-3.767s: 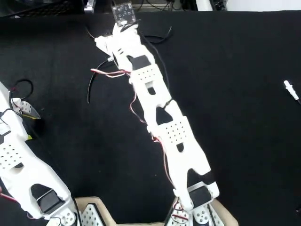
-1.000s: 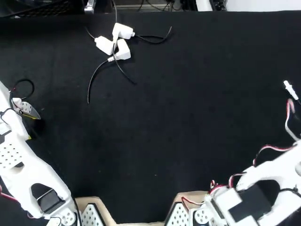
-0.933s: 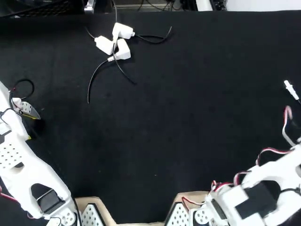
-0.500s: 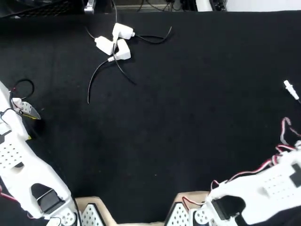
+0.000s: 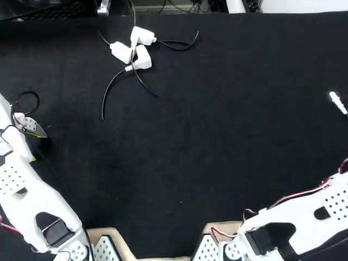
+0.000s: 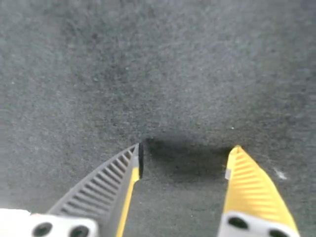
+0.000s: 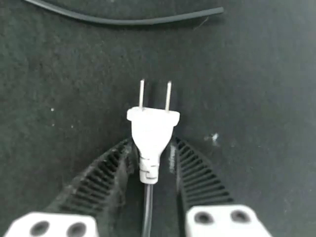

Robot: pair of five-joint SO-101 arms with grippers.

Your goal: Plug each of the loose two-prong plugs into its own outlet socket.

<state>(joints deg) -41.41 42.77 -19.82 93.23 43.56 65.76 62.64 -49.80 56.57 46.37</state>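
The two-prong plug (image 7: 150, 126) sat at the right of the table (image 5: 217, 141), between the still-closing jaws of your right arm (image 5: 304, 231), which had swung back from the outlet sockets (image 5: 134, 47), so a carry across seemed next; your left jaws stood released.

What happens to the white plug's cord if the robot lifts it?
Its thin cord probably droops and trails; a black cord nearby lies bent. The small white plug looks stiff, likely light, and flat enough not to roll.
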